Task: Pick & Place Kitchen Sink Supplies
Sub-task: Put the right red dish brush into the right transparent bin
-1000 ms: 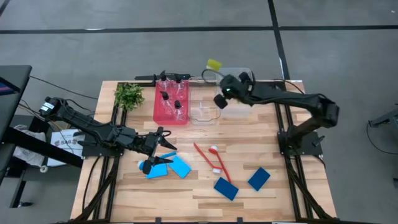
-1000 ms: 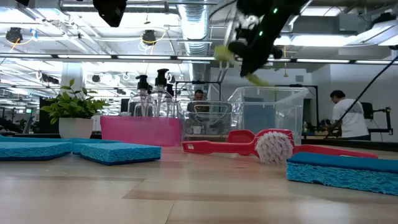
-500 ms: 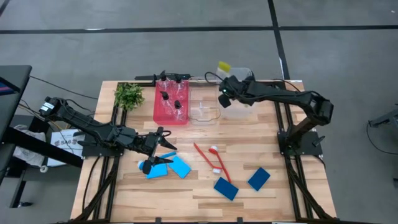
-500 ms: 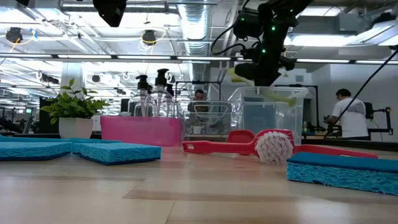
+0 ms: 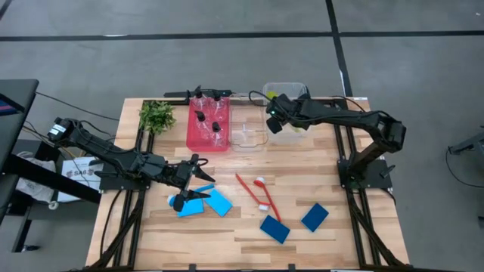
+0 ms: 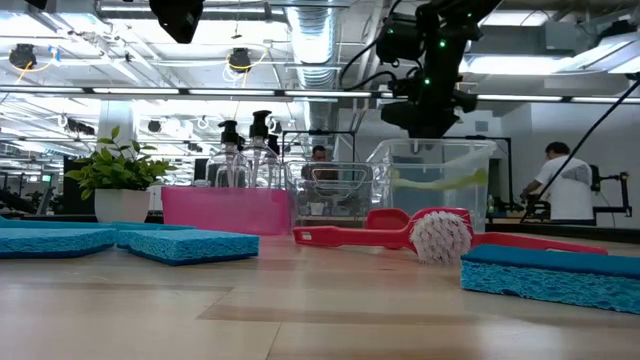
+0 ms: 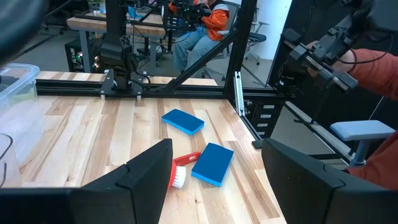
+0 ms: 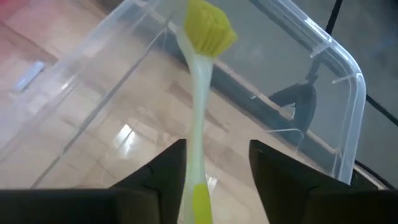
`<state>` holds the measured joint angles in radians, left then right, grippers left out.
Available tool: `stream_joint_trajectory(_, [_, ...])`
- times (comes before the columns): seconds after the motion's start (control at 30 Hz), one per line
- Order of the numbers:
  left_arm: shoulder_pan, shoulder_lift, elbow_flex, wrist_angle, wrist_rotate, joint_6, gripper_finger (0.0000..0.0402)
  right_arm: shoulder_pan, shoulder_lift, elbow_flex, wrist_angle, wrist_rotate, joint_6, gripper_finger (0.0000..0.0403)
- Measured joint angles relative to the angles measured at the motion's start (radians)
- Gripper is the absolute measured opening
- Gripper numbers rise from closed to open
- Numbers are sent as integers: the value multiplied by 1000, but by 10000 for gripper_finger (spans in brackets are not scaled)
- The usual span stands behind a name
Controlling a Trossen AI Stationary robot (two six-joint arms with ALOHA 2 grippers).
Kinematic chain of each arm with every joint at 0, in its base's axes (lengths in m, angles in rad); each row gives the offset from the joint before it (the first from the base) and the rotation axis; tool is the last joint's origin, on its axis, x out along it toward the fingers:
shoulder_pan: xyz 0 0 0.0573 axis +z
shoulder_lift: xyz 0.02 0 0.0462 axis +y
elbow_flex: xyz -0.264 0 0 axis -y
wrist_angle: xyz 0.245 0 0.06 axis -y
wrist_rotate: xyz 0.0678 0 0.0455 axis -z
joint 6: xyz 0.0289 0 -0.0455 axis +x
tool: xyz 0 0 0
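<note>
Since the yellow-green brush [image 8: 200, 81] stuck up above the clear bin [image 8: 339, 93] a second ago and now lies low inside it, you can take the drop as nearly done: right gripper [image 5: 274, 121] hangs just over the bin's near rim, fingers apart with the handle lying between them. Left gripper [image 5: 190, 185] waits, spread wide, over the light-blue sponges [image 5: 208, 202]. Bin walls sit below your right gripper, not beside it; your free room is straight up.

- The yellow-green brush [image 8: 200, 93] has its handle end cut off at the picture's edge between the right gripper's fingers [image 8: 158, 177].
- Pump bottles [image 6: 245, 150] are half hidden behind the pink bin's [image 6: 225, 210] wall.
</note>
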<state>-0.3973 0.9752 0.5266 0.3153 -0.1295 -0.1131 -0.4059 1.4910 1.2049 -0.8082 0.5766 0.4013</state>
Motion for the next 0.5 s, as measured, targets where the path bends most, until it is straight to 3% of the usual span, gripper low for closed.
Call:
stream_joint_trajectory(0.17, [0, 0, 0, 0, 0, 0, 250, 13, -8, 0, 1, 4, -15, 194])
stream_joint_trajectory(0.5, [0, 0, 0, 0, 0, 0, 250, 92, -142, 13, 48, 151, -58, 208])
